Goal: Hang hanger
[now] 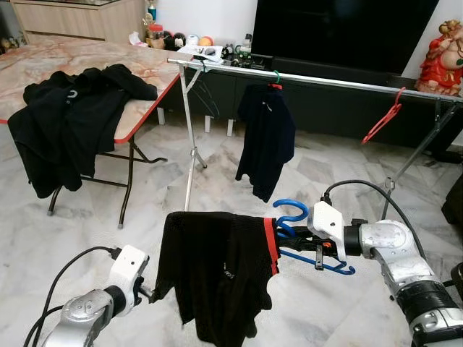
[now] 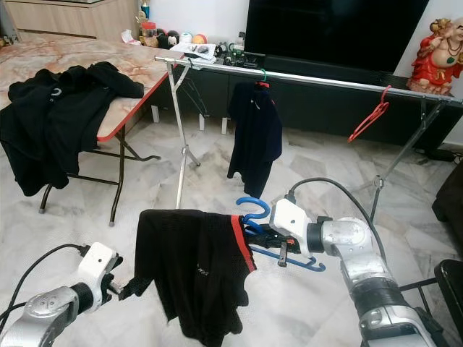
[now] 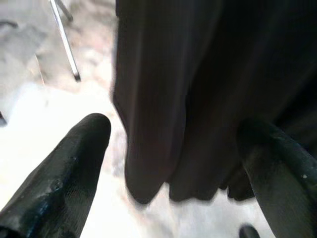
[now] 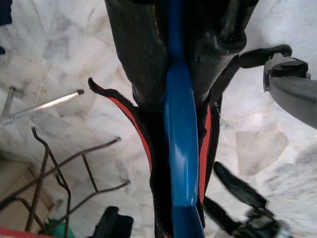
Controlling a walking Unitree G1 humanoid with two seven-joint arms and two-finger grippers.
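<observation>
A blue hanger (image 1: 293, 213) carries a black shirt (image 1: 217, 271) with a red collar, held low in front of me above the floor. My right gripper (image 1: 318, 254) is shut on the hanger's bar just beside the hook; the blue bar (image 4: 179, 144) runs between its fingers. My left gripper (image 1: 150, 292) stands open at the shirt's lower left edge, and the dark cloth (image 3: 198, 99) hangs just past its spread fingers (image 3: 74, 163). The silver clothes rail (image 1: 325, 81) crosses the room further ahead.
On the rail hang a dark garment (image 1: 264, 137) on a green hanger and a bare red hanger (image 1: 383, 116). A folding table (image 1: 145, 108) with black clothes (image 1: 69, 119) stands left. Behind the rail are a TV cabinet (image 1: 340, 32) and a red statue (image 1: 443, 58).
</observation>
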